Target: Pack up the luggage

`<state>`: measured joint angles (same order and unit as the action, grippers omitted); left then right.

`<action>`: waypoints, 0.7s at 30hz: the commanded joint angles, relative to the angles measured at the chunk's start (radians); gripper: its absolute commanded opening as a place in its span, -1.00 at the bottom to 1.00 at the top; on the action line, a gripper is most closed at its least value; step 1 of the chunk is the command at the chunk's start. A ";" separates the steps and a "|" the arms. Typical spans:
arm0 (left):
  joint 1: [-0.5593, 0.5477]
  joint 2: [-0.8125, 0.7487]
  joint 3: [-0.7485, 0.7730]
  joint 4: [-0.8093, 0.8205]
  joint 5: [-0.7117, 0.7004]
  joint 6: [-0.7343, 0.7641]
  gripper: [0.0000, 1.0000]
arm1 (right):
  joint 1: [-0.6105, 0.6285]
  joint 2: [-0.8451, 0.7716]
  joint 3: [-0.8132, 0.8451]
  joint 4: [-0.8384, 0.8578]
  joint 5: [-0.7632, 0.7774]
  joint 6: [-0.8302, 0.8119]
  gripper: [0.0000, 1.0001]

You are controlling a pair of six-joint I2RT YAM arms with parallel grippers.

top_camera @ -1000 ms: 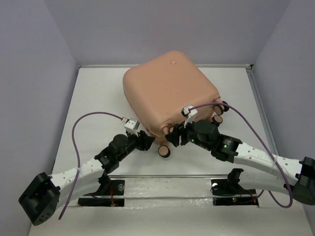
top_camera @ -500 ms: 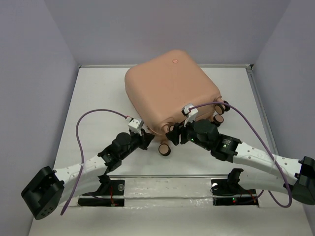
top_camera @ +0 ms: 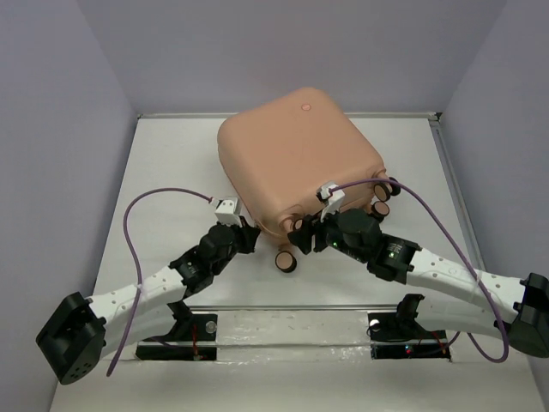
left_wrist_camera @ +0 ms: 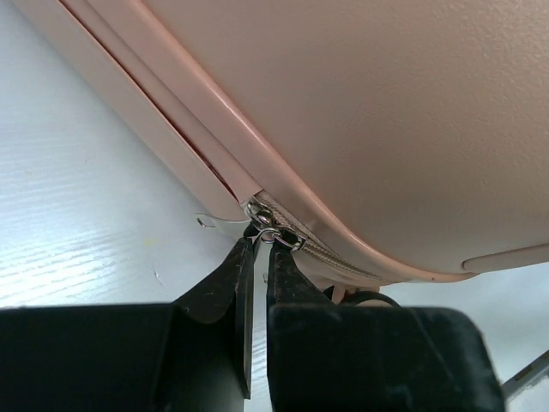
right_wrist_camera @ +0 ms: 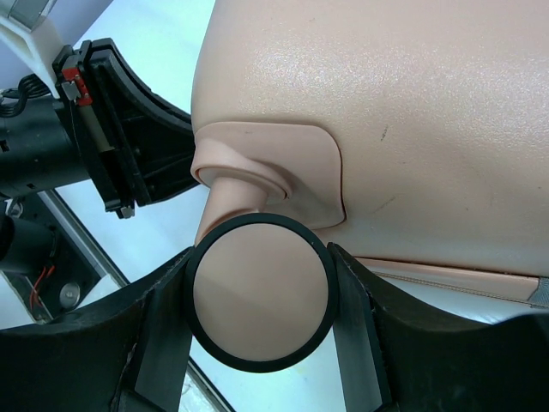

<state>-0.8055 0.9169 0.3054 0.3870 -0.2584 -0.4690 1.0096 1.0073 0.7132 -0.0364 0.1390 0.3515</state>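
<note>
The luggage (top_camera: 296, 159), a peach-pink hard-shell suitcase, lies closed at the back middle of the white table, its caster wheels facing the arms. My left gripper (top_camera: 248, 234) is at its near left corner. In the left wrist view this left gripper (left_wrist_camera: 262, 240) is shut on the metal zipper pull (left_wrist_camera: 268, 230) at the end of the zipper seam (left_wrist_camera: 334, 262). My right gripper (top_camera: 302, 234) is at the near edge. In the right wrist view the right gripper (right_wrist_camera: 262, 257) is shut on a black-rimmed caster wheel (right_wrist_camera: 262, 296), with both fingers against its rim.
Another wheel (top_camera: 286, 260) sticks out between the two grippers, and two more (top_camera: 380, 208) lie on the suitcase's right side. Grey walls close in the table on the left, back and right. A metal rail (top_camera: 292, 326) with the arm bases runs along the near edge.
My left gripper has moved in to the suitcase's near left corner and shut on the zipper pull. The right gripper has stayed on the wheel.
</note>
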 commanded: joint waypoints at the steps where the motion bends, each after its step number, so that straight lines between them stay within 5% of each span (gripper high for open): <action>1: 0.057 -0.015 0.060 -0.065 -0.324 -0.065 -0.88 | 0.030 -0.056 0.012 0.043 -0.050 0.020 -0.86; 3: 0.055 -0.088 0.054 -0.054 -0.294 -0.074 -0.72 | 0.043 -0.033 0.020 0.046 -0.061 0.021 -0.86; 5: 0.055 -0.160 0.040 -0.060 -0.254 -0.098 -0.25 | 0.055 -0.006 0.031 0.059 -0.072 0.021 -0.86; 6: 0.055 -0.243 0.040 -0.088 -0.243 -0.109 0.19 | 0.073 0.031 0.037 0.069 -0.072 0.021 -0.86; 7: 0.054 -0.286 0.049 -0.108 -0.228 -0.121 0.33 | 0.093 0.051 0.054 0.090 -0.070 0.017 -0.86; 11: 0.052 -0.455 0.145 -0.238 -0.203 -0.155 0.55 | 0.133 0.149 0.130 0.112 -0.044 0.003 -0.75; 12: 0.052 -0.492 0.170 -0.285 -0.199 -0.152 0.98 | 0.133 0.158 0.146 0.110 -0.021 0.001 -0.54; 13: 0.052 -0.504 0.199 -0.312 -0.190 -0.152 0.98 | 0.145 0.165 0.160 0.109 -0.006 0.003 0.08; 14: 0.052 -0.516 0.259 -0.354 -0.171 -0.151 0.98 | 0.146 0.159 0.182 0.104 0.020 0.006 0.36; 15: 0.052 -0.517 0.286 -0.378 -0.163 -0.148 0.98 | 0.146 0.149 0.195 0.093 0.020 0.006 0.96; 21: 0.052 -0.529 0.489 -0.528 -0.111 -0.096 0.98 | 0.146 -0.060 0.223 -0.060 0.142 -0.040 1.00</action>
<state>-0.7513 0.3954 0.6956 -0.0151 -0.3950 -0.6067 1.1461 1.1023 0.8650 -0.0452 0.2035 0.3470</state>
